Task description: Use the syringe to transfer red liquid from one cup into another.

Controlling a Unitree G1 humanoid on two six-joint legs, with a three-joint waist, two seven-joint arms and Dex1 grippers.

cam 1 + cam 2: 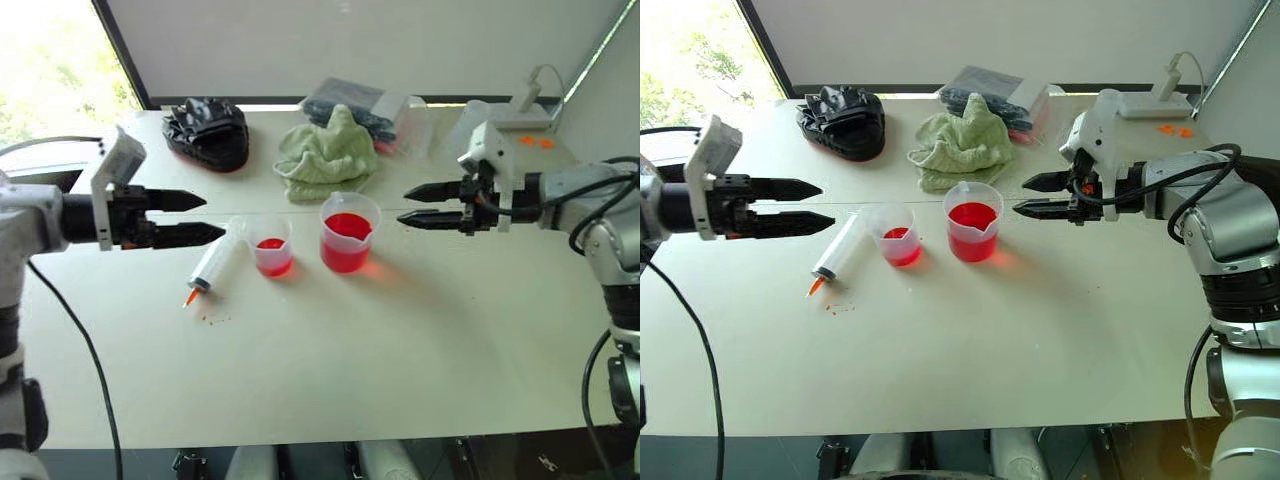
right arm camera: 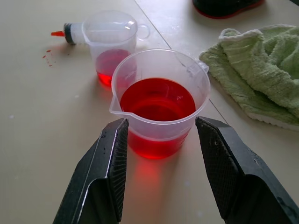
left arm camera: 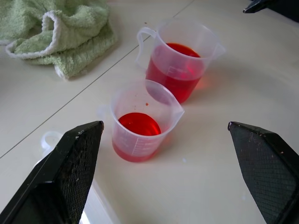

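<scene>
Large beaker: stands upright on the desk, about half full of red liquid; handle and pouring lip both visible.
Small cup: upright just left of the beaker and apart from it, with a shallow layer of the same red liquid in its bottom.
Syringe: lies flat on the desk, its barrel beside the small cup on the cup's left, orange-red tip pointing toward the near edge; a few red drops speckle the desk by the tip.
Left pincer: raised above the desk left of the syringe, fingers spread wide, holding nothing.
Right pincer: raised right of the beaker, fingers parted about halfway, empty.
Green towel: crumpled behind the two cups.
Left wrist view: the small cup sits nearer, the beaker behind it.
Right wrist view: the beaker is framed between the fingers, not touched.
</scene>
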